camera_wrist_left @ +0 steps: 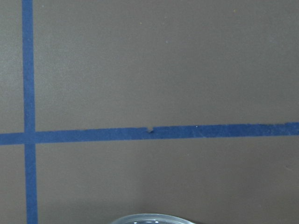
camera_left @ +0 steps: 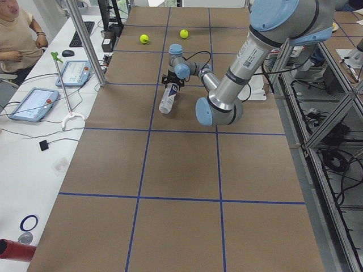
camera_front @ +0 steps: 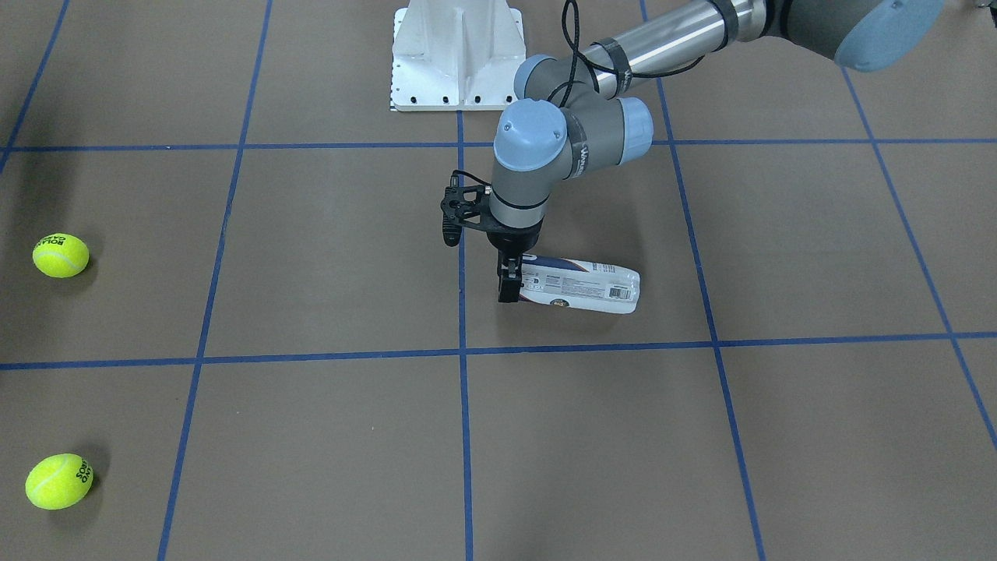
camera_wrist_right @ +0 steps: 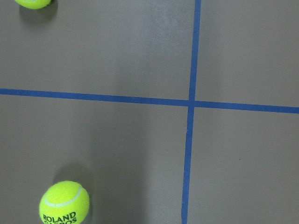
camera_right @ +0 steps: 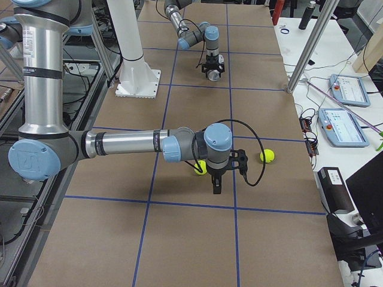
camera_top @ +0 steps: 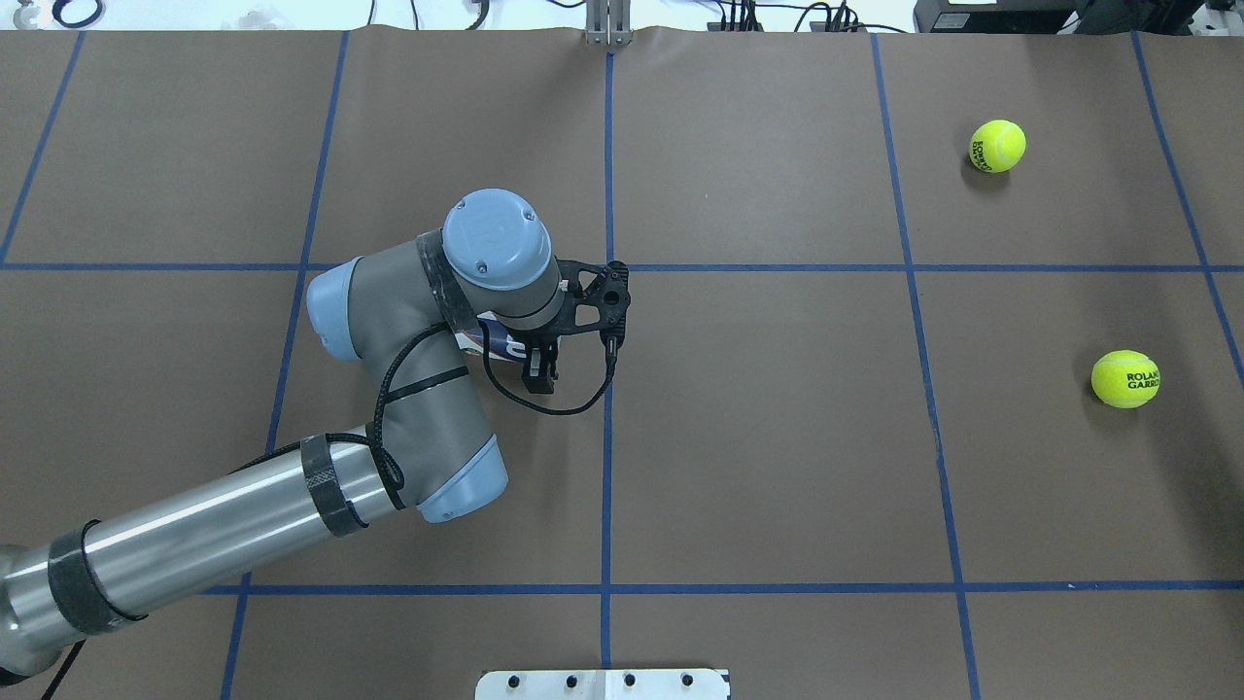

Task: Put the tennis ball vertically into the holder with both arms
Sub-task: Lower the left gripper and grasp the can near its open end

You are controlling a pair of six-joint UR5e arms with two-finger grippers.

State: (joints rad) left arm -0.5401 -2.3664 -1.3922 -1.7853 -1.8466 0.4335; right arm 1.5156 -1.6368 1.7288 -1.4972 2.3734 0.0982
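The holder (camera_front: 580,285), a clear tube with a navy and white label, lies on its side on the brown table. It also shows in the exterior left view (camera_left: 166,100), and a strip of its label shows under the wrist in the overhead view (camera_top: 494,340). My left gripper (camera_front: 510,279) points straight down at the tube's open end, low at the table, with a finger on either side. I cannot tell whether the fingers press on it. The tube's rim (camera_wrist_left: 149,218) shows in the left wrist view. My right gripper (camera_right: 216,185) hovers above the table near both tennis balls (camera_right: 200,168). I cannot tell if it is open.
Two tennis balls lie on the robot's right side (camera_top: 997,146) (camera_top: 1125,379); the right wrist view shows both (camera_wrist_right: 64,203). The white pedestal base (camera_front: 457,54) stands at the robot's edge of the table. Blue tape lines grid the table.
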